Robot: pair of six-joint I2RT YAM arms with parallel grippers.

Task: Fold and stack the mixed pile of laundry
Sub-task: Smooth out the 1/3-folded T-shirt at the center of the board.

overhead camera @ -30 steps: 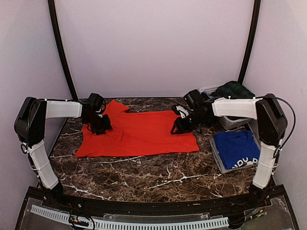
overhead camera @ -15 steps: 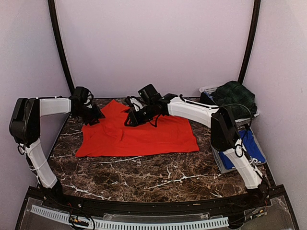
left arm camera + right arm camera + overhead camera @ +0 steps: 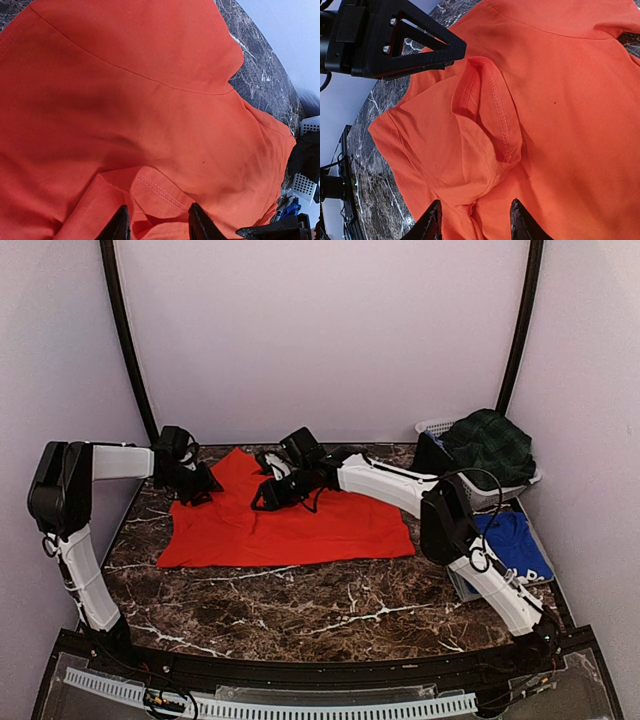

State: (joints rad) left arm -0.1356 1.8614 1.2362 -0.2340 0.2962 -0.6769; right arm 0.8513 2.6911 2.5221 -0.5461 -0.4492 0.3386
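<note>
red-orange T-shirt point(image 3: 300, 525), left gripper point(image 3: 157, 211) half-open astride a fold (hold unclear), right gripper point(image 3: 475, 205) half-open, print on blue T-shirt point(image 3: 508, 538) unreadable

One red-orange T-shirt point(image 3: 290, 525), one royal blue T-shirt point(image 3: 515, 540), one dark green tartan garment point(image 3: 490, 445), one white slotted basket point(image 3: 435, 427), one dark marble table point(image 3: 300, 605), two robot arms, one left arm point(image 3: 120, 462), one right arm point(image 3: 385, 478).

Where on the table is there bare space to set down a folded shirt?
The marble strip between the red shirt and the near edge is bare. Crowded: the right side, with the basket and the blue shirt.
</note>
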